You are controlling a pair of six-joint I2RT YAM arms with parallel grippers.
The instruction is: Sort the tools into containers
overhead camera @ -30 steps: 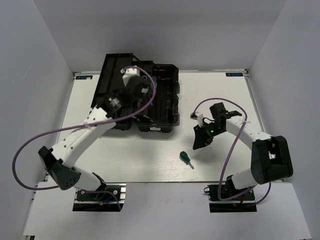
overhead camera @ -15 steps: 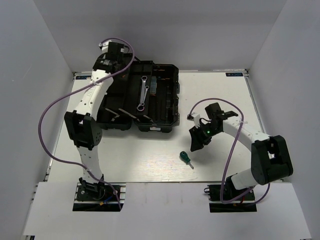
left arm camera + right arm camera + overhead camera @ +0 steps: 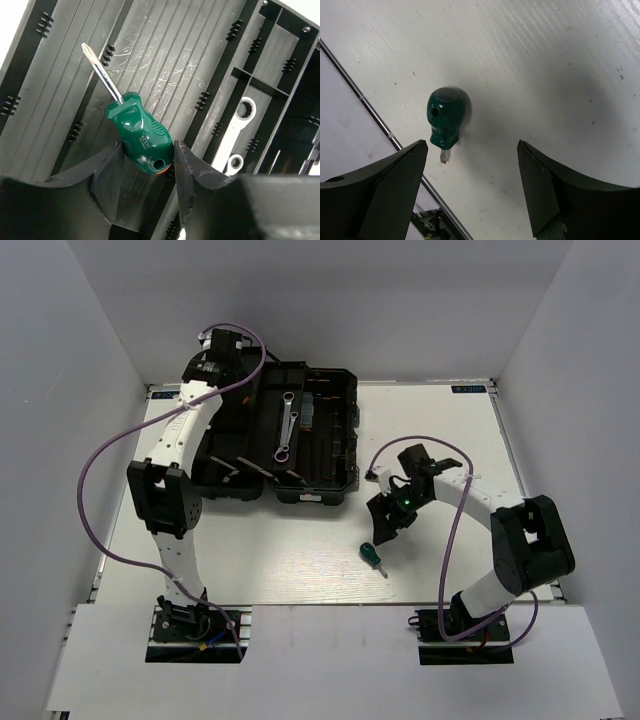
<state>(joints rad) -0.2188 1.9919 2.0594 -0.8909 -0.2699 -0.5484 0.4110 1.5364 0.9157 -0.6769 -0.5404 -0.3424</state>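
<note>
the right gripper is spreading its jaws over the loose green screwdriver, likely readying a pickup. the left gripper is clamping the second green screwdriver above the toolbox.

Plain grey walls, white table

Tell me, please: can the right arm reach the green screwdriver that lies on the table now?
Probably yes. The right hand hangs open above the green screwdriver, which lies free on the table. Nothing stands between them, though it sits off-centre.
</note>
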